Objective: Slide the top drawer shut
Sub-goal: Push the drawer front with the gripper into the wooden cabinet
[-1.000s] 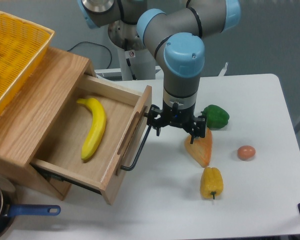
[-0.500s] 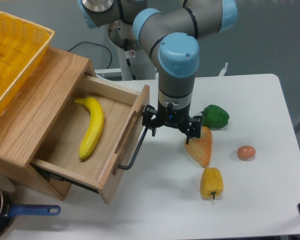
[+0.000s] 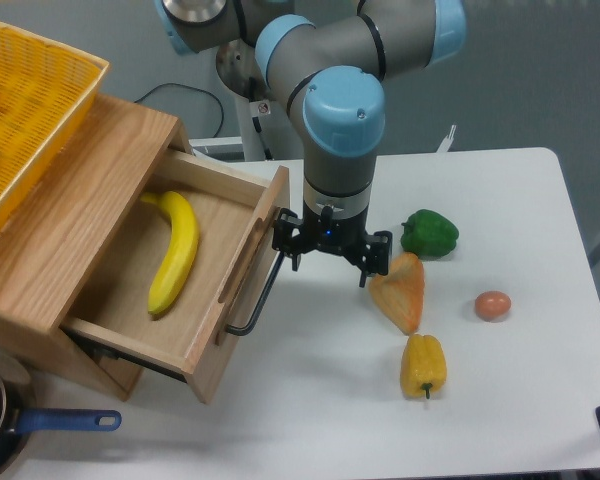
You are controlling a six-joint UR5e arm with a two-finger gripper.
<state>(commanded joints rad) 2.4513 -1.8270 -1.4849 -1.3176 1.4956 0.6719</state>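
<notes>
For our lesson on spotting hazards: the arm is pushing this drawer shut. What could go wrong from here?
1. The gripper meets the drawer near one end of its handle, so the drawer may skew and jam.
2. The banana lies loose inside and could slide.

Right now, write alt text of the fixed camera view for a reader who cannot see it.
A robot arm's gripper presses at the black bar handle of an open oak top drawer holding a banana. On the white table to the right lie a green pepper, an orange wedge, a yellow pepper and an egg.
</notes>
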